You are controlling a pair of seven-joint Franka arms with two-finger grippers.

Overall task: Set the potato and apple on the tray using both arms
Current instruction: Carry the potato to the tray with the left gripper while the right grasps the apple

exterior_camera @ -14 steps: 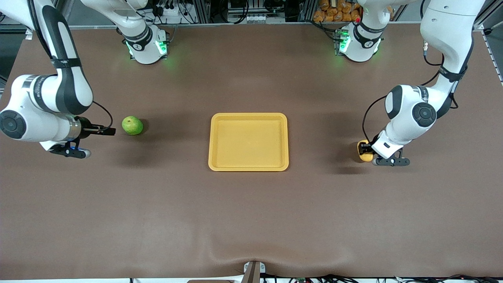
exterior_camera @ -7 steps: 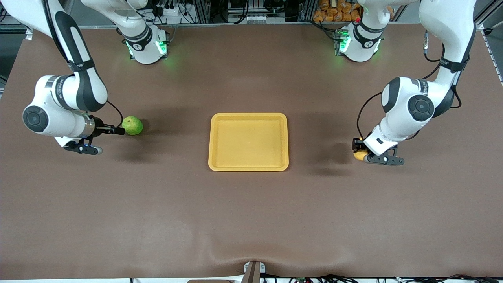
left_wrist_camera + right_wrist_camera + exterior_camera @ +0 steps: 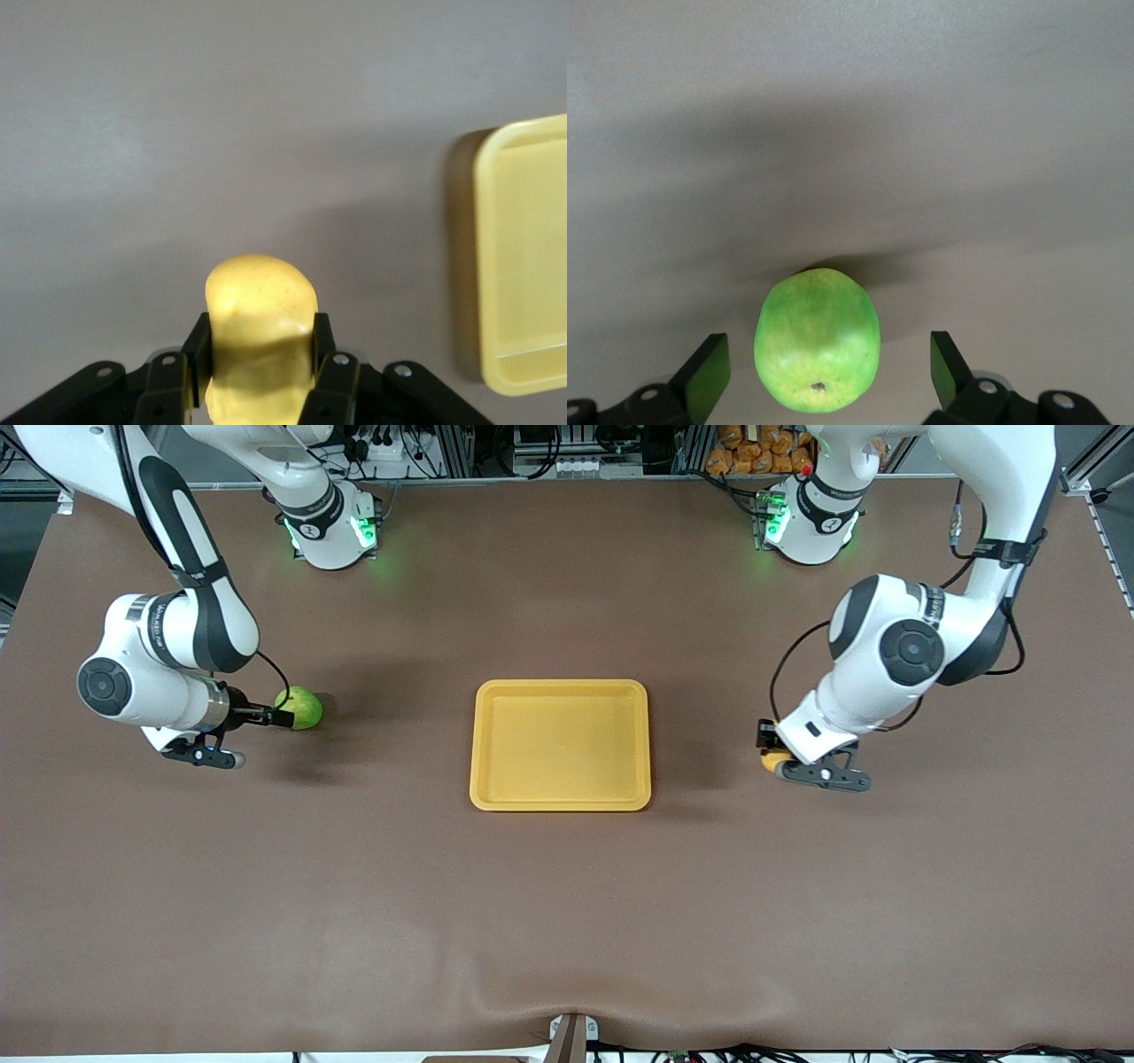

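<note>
The left gripper (image 3: 257, 385) had its black fingers clamped on either side of the small oblong yellow-orange potato (image 3: 260, 332), holding it above the brown tabletop (image 3: 567, 903) between the tray and the left arm's end. That grip, with the rounded end of the potato jutting out past the fingers, looked suited to carrying it sideways and letting it go over the shallow rectangular yellow plastic tray (image 3: 560, 802), which lay empty at the middle of the tabletop.

The right gripper (image 3: 824, 372) was coming down toward the small round green apple (image 3: 818, 341), its fingers spread wide and not yet on either side of the fruit. The apple rested on the tabletop toward the right arm's end, well apart from the tray. The wide spread left room for the fruit's full roundness; lowering around it before closing appeared to be the next step. Being round and smooth, the apple could roll away if one finger met it first.
</note>
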